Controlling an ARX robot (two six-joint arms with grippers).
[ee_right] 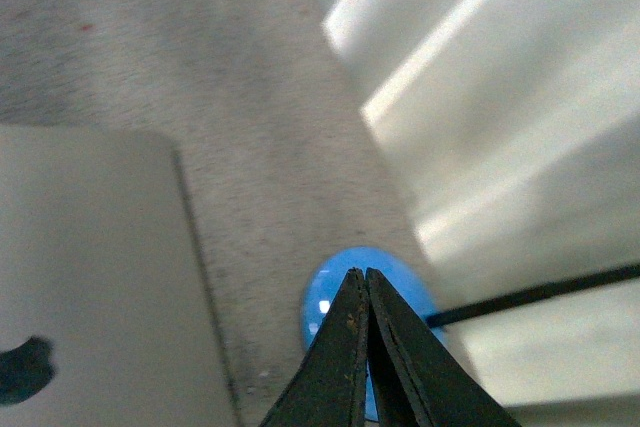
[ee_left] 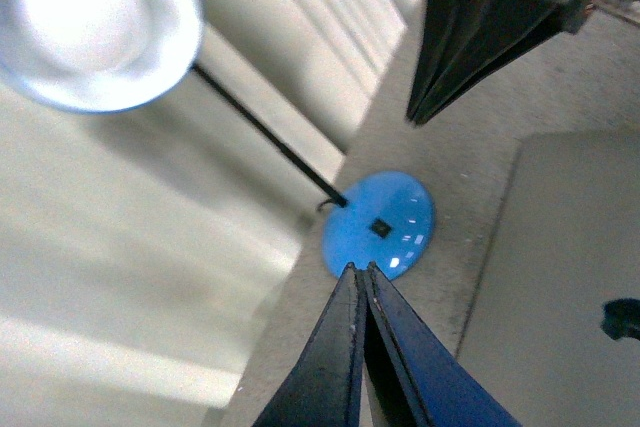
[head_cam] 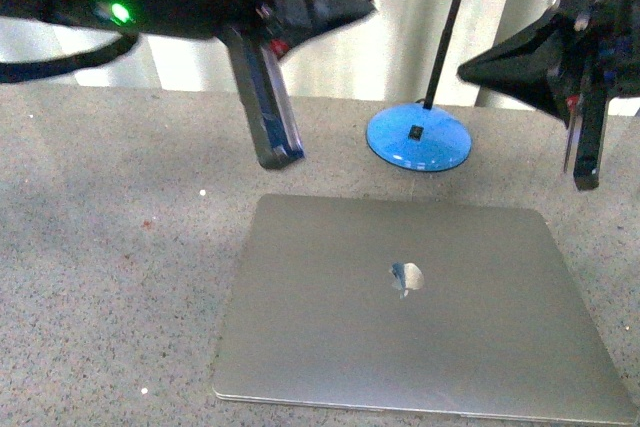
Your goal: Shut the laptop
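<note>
The laptop (head_cam: 420, 307) lies flat and shut on the speckled counter, its silver-grey lid up and the shiny apple logo (head_cam: 407, 276) in the middle. My left gripper (head_cam: 283, 157) hangs shut in the air just above the lid's far left corner, holding nothing. My right gripper (head_cam: 587, 179) is shut too, raised beyond the lid's far right corner. In the left wrist view the lid (ee_left: 560, 297) shows beside the closed left gripper (ee_left: 361, 269). The right wrist view has the lid (ee_right: 100, 277) next to the closed right gripper (ee_right: 358, 275).
A lamp's blue round base (head_cam: 419, 138) stands on the counter just behind the laptop, with its thin black stem (head_cam: 450, 22) rising between my arms. The lamp head (ee_left: 95, 22) glows in the left wrist view. A pale wall closes the back.
</note>
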